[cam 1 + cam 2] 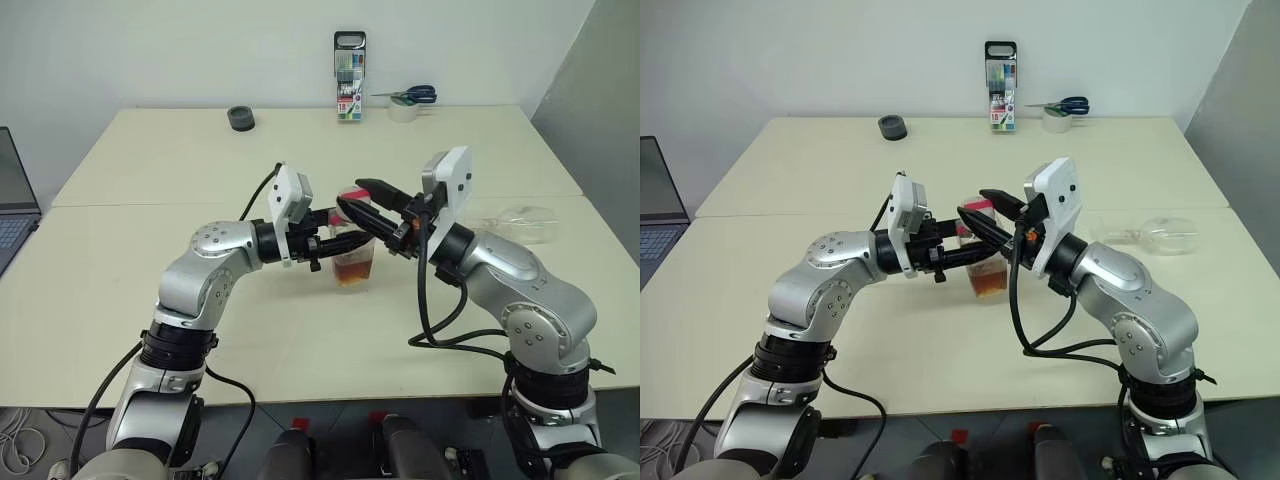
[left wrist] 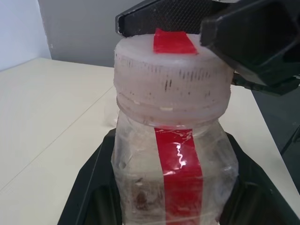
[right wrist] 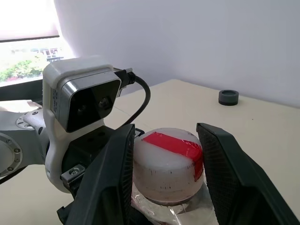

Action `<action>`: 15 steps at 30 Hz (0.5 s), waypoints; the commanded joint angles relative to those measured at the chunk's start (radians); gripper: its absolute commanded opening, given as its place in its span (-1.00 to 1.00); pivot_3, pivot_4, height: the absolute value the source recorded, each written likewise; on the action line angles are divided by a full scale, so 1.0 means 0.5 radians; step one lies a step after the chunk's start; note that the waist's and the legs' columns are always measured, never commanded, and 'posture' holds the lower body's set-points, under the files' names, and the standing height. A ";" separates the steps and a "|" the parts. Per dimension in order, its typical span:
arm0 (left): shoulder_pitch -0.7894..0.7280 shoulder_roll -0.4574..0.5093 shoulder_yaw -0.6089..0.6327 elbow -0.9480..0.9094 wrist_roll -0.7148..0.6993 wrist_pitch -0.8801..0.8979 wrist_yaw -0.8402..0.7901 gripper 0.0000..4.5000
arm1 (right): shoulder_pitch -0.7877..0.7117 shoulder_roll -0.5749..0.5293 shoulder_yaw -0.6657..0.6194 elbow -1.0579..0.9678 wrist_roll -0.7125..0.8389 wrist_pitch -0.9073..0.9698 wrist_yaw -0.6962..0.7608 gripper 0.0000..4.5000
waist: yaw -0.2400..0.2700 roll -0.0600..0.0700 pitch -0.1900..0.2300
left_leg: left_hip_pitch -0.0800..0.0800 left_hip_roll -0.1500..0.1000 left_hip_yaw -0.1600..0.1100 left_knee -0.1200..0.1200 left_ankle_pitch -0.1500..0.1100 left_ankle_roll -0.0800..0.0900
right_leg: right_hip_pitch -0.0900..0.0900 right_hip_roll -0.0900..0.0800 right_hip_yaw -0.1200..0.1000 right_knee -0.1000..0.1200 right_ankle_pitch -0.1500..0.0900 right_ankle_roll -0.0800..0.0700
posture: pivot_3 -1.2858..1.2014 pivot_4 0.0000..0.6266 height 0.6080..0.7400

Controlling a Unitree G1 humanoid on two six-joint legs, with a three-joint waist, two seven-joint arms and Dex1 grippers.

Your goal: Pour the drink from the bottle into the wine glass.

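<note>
The bottle [image 1: 352, 255] is upright over the middle of the table [image 1: 150, 280], clear plastic with a red label strip [image 2: 178, 173]. The reddish-brown drink [image 1: 352, 271] fills its bottom. My left gripper [image 1: 343, 242] reaches in from the left and is shut on the bottle's body, one finger on each side. My right gripper [image 3: 166, 154] comes from the right, its two fingers pressed against opposite sides of the pale cap [image 3: 168, 166], which carries a red strip. The wine glass [image 1: 522, 222] lies on its side on the table to the right, apart from both grippers.
At the back edge stand a pack of pens [image 1: 349, 62] and a tape roll with blue-handled scissors [image 1: 408, 103]. A dark small roll [image 1: 240, 118] sits at the back left. A laptop [image 1: 12, 205] lies at the far left.
</note>
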 commanded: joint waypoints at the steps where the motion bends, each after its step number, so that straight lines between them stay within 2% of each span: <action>1: -0.010 0.011 0.015 -0.109 -0.019 -0.040 -0.010 -0.12 | 0.008 -0.054 0.039 -0.015 -0.034 -0.072 0.080 -0.23 | 0.000 0.000 0.000 | 0.000 0.000 0.000 0.000 0.000 0.000 | 0.000 0.000 0.000 0.000 0.000 0.000 | 0.03 -0.52 1.00; 4: -0.002 0.022 0.019 -0.138 -0.036 -0.029 -0.019 -0.12 | 0.002 -0.096 0.035 0.015 -0.030 -0.099 0.131 -0.23 | 0.000 0.000 0.000 | 0.000 0.000 0.000 0.000 0.000 0.000 | 0.000 0.000 0.000 0.000 0.000 0.000 | 0.03 -0.52 1.00; 7: 0.014 0.074 0.004 -0.218 -0.086 0.010 -0.096 -0.12 | -0.079 -0.192 -0.017 0.105 0.094 -0.122 0.376 -0.23 | -0.001 0.000 0.000 | 0.000 0.000 0.000 0.000 0.000 0.000 | 0.000 0.000 0.000 0.000 0.000 0.000 | 0.03 -0.52 1.00; 11: -0.013 0.130 -0.013 -0.289 -0.121 -0.005 -0.205 -0.12 | -0.269 -0.436 0.022 0.383 0.142 -0.202 0.896 -0.23 | -0.001 0.001 0.001 | 0.000 -0.001 0.001 0.000 -0.001 0.002 | 0.001 0.003 0.000 0.000 0.000 0.000 | 0.03 -0.52 1.00; 13: -0.076 0.186 -0.021 -0.342 -0.197 0.047 -0.330 -0.12 | -0.498 -0.563 0.135 0.715 0.060 -0.294 1.271 -0.23 | -0.004 0.001 0.003 | 0.002 -0.002 0.001 0.000 -0.004 0.008 | 0.002 0.006 -0.001 -0.001 0.000 0.000 | 0.03 -0.52 1.00; 15: -0.135 0.209 -0.021 -0.364 -0.257 0.108 -0.385 -0.12 | -0.654 -0.612 0.193 0.926 0.027 -0.345 1.474 -0.23 | -0.006 0.001 0.004 | 0.002 -0.001 0.004 0.000 -0.004 0.009 | 0.002 0.007 -0.001 0.000 0.000 0.000 | 0.03 -0.52 1.00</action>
